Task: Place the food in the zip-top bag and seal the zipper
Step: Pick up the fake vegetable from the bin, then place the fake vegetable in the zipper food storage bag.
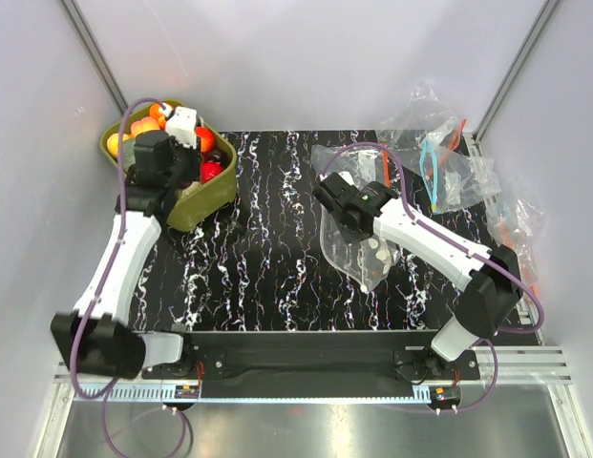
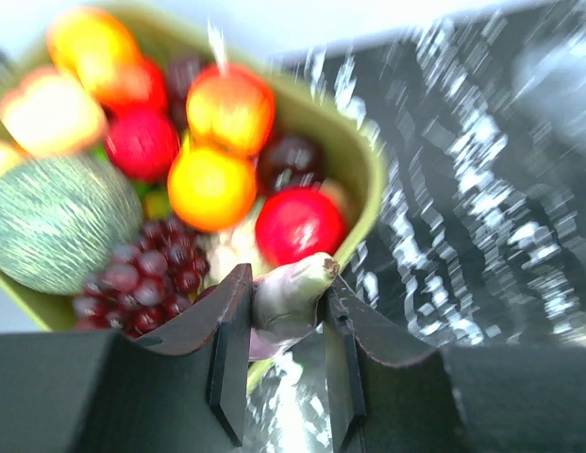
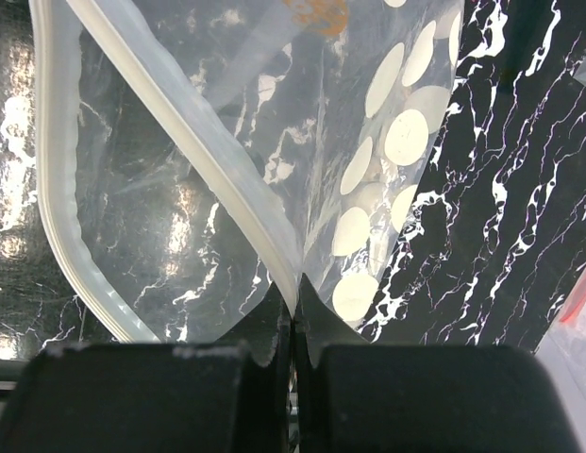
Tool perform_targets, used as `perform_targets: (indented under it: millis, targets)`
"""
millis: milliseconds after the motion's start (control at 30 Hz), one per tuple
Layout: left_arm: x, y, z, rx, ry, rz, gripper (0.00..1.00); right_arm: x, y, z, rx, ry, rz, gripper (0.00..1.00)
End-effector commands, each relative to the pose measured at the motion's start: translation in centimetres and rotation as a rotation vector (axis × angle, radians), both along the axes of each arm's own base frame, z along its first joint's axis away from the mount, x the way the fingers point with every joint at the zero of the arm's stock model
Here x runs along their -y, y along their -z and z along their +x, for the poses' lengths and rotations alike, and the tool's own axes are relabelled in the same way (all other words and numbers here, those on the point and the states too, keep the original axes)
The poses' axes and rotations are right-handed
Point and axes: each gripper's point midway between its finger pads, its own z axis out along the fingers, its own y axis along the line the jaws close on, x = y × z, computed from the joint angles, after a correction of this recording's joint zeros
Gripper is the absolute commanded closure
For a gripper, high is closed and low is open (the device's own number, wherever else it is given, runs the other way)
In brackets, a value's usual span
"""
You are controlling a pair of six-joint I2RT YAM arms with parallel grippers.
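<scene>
My left gripper [image 2: 285,288] is shut on a pale purple-white vegetable piece [image 2: 288,297] and holds it at the near rim of the olive-green tub [image 2: 363,165]. The tub also shows in the top view [image 1: 205,196] at the back left and holds red, orange and yellow fruits [image 2: 212,184] and a dark-red grape bunch [image 2: 146,269]. My right gripper [image 3: 294,293] is shut on the zipper strip [image 3: 217,160] of the white-dotted zip-top bag [image 3: 387,142], holding its mouth open. In the top view the bag [image 1: 358,253] hangs right of centre under the right gripper [image 1: 336,202].
A green striped melon [image 2: 57,222] lies in the tub. A pile of clear undotted bags with blue and orange strips [image 1: 439,162] lies at the back right. White walls enclose the black marbled table [image 1: 267,248].
</scene>
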Motion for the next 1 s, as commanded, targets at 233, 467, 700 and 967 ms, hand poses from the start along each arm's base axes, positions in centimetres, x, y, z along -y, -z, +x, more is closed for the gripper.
perform_targets:
  millis: [233, 467, 700, 967]
  targets:
    - [5.7, -10.0, -5.5, 0.217, 0.161, -0.353, 0.84, -1.0, -2.7, 1.8, 0.08, 0.028, 0.068, 1.0]
    - [11.7, -14.1, -12.3, 0.359, 0.533, -0.701, 0.87, -2.4, -3.6, 1.9, 0.084, 0.011, 0.148, 1.0]
    - [16.9, -12.6, -14.5, 0.286, 0.695, -0.883, 0.89, -2.4, -4.0, 2.0, 0.096, 0.031, 0.163, 1.0]
    - [20.4, -12.1, -16.3, 0.246, 0.79, -1.051, 0.9, -2.8, -4.7, 2.2, 0.111, 0.038, 0.199, 1.0]
